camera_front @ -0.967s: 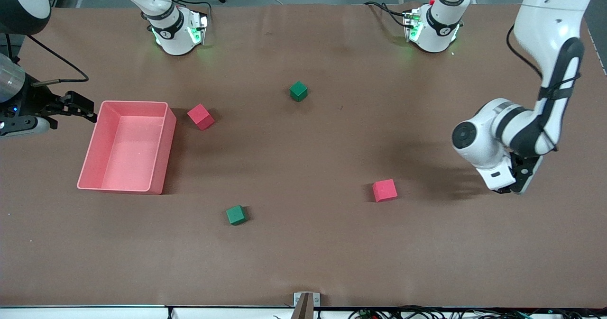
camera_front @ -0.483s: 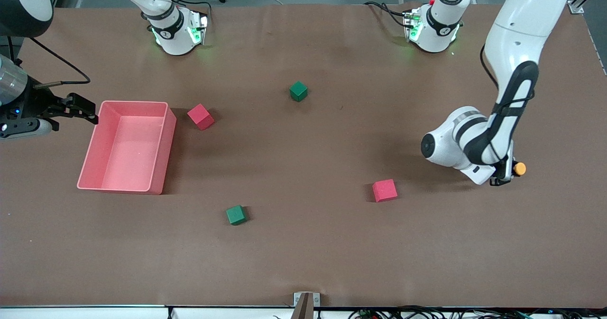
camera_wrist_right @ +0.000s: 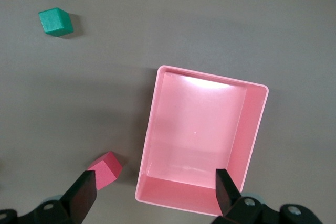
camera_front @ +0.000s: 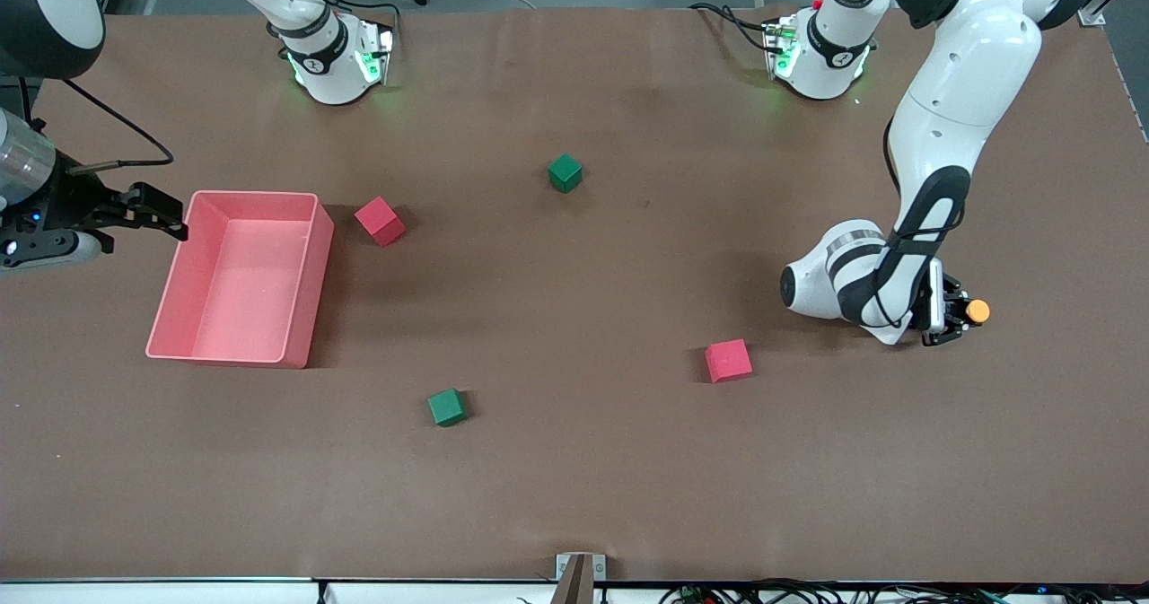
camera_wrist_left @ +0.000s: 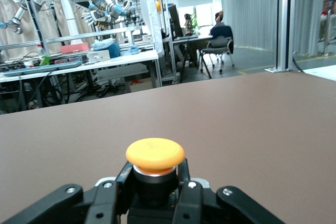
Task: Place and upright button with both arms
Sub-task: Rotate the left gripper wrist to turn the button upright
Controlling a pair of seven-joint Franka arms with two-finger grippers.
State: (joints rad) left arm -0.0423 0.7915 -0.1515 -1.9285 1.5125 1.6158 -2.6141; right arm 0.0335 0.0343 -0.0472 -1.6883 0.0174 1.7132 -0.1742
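The button (camera_front: 978,310) has an orange cap and a black body, and my left gripper (camera_front: 957,310) is shut on that body. The gripper lies level, low over the table at the left arm's end, and the cap points sideways toward that end. In the left wrist view the button (camera_wrist_left: 155,156) sits between the fingers of the left gripper (camera_wrist_left: 154,184), cap outward. My right gripper (camera_front: 162,213) hangs open and empty by the pink bin at the right arm's end; in its wrist view the right gripper (camera_wrist_right: 153,191) is above the bin's edge.
A pink bin (camera_front: 310,281) stands empty at the right arm's end. A red cube (camera_front: 380,221) lies beside it and a green cube (camera_front: 565,173) near the middle. Nearer the camera lie a green cube (camera_front: 447,407) and a red cube (camera_front: 728,360), the latter close to the left hand.
The left arm has swung and turned its wrist, bringing the held button into sight with its cap pointing sideways. The right gripper has shifted only slightly by the bin.
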